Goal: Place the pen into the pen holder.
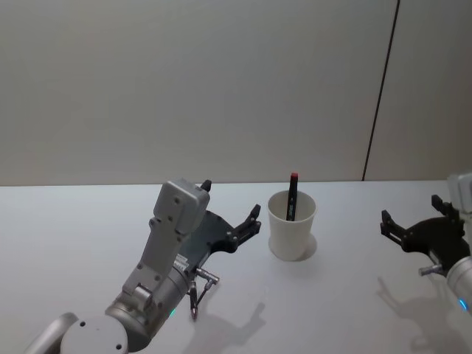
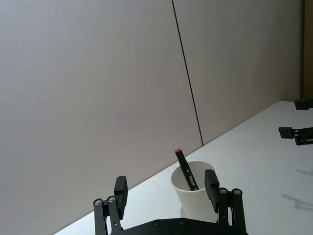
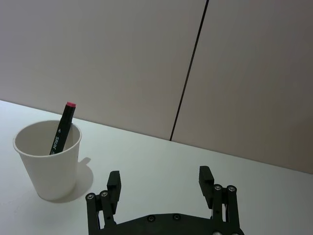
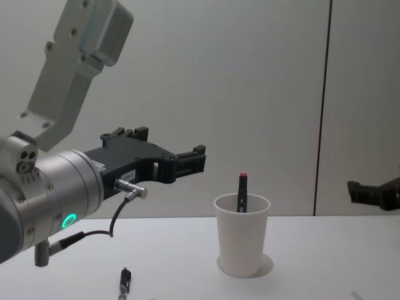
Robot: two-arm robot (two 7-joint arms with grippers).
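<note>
In the head view the pen (image 1: 293,198) stands inside the pen holder (image 1: 291,236), its red cap above the rim at the cup's 12 o'clock side, so I judge the placing done and only a retreat left. The left gripper (image 1: 231,198) sits at the cup's 9 o'clock, just beside it, jaws spread and empty. The right gripper (image 1: 411,208) is parked at 3 o'clock, well apart, also spread and empty. A dark pen-like object lies on the table (image 1: 74,243) toward 8 o'clock, with the left arm over that side. In the left wrist view the left gripper (image 2: 165,182) frames the pen holder (image 2: 195,200), one finger overlapping its wall; whether they touch I cannot tell, so the pull-back should go straight back without swinging toward the cup. In the right wrist view the right gripper (image 3: 159,176) holds nothing, and the pen (image 3: 62,128) leans on the rim. In the chest view the left gripper (image 4: 170,140) hangs above rim height at the cup's 10 o'clock.
</note>
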